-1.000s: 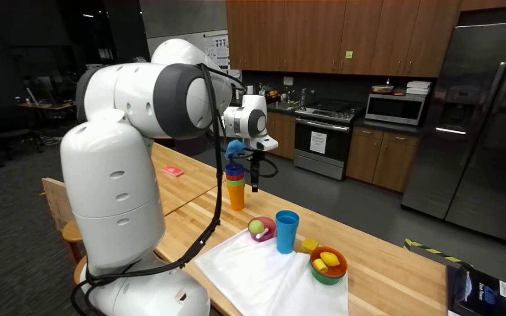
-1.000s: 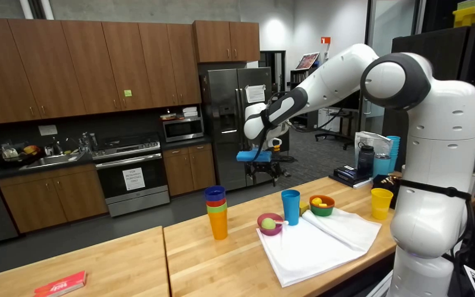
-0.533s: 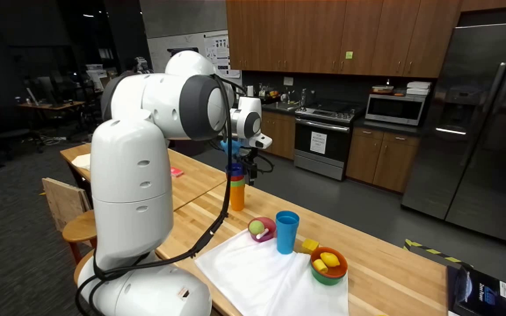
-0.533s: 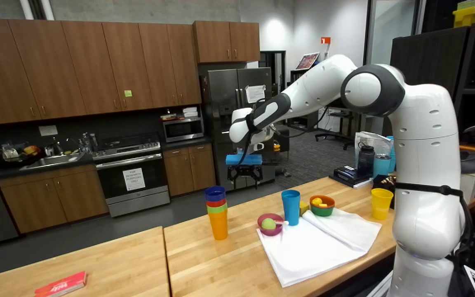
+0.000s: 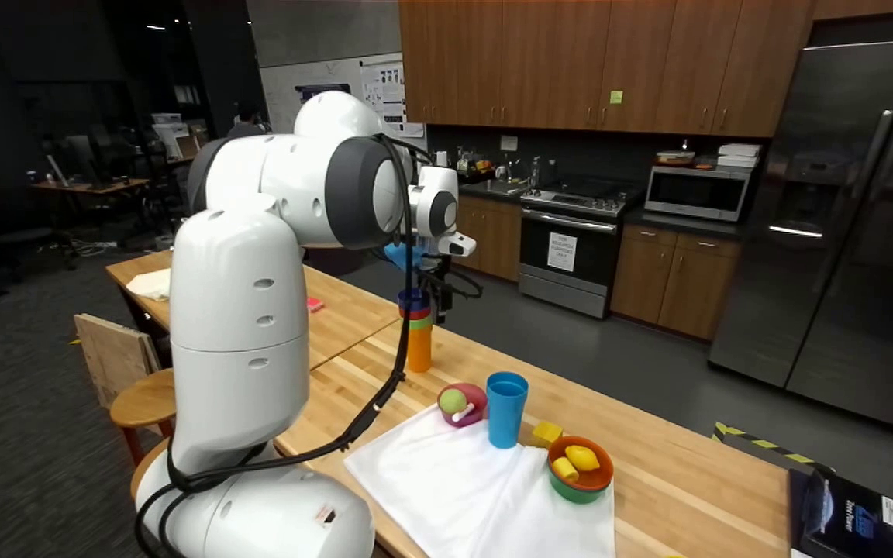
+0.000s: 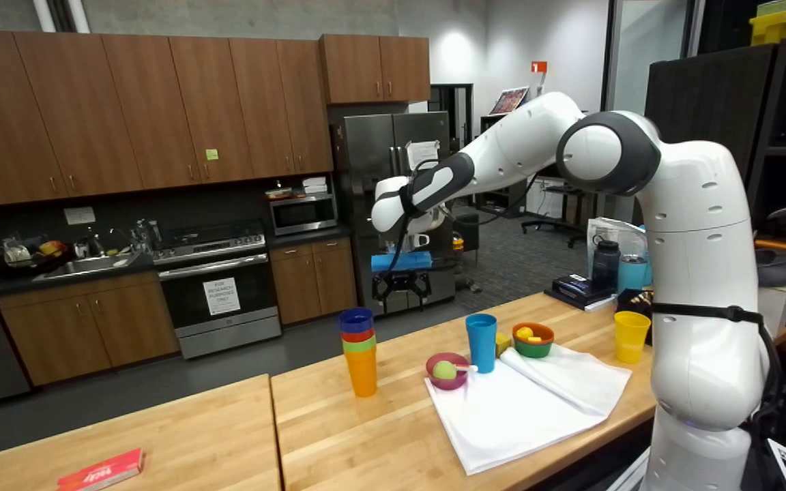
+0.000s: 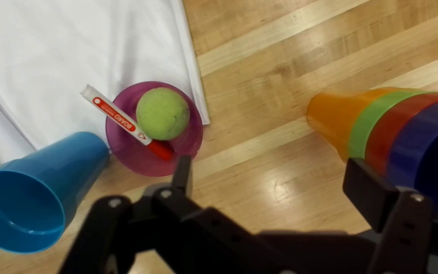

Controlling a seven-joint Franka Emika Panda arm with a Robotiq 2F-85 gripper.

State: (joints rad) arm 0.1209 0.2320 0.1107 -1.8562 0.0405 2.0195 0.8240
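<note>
Hovering empty — two fingers (image 7: 369, 192) spread wide near four stacked cups (image 7: 382, 127), one purple bowl (image 7: 135, 156).

Four multicoloured stacked cups (image 6: 359, 351), three bowls (image 5: 580, 493), one ball (image 7: 162, 114), one marker (image 7: 122, 120)

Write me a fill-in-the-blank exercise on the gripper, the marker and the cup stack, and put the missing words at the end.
1. The gripper holds ____.
2. The marker lying beside the ball has a ____ cap.
3. The cup stack shows ____ different colours.
4. The lowest colour in that stack is ____.

Missing words: nothing; red; four; orange.
</note>
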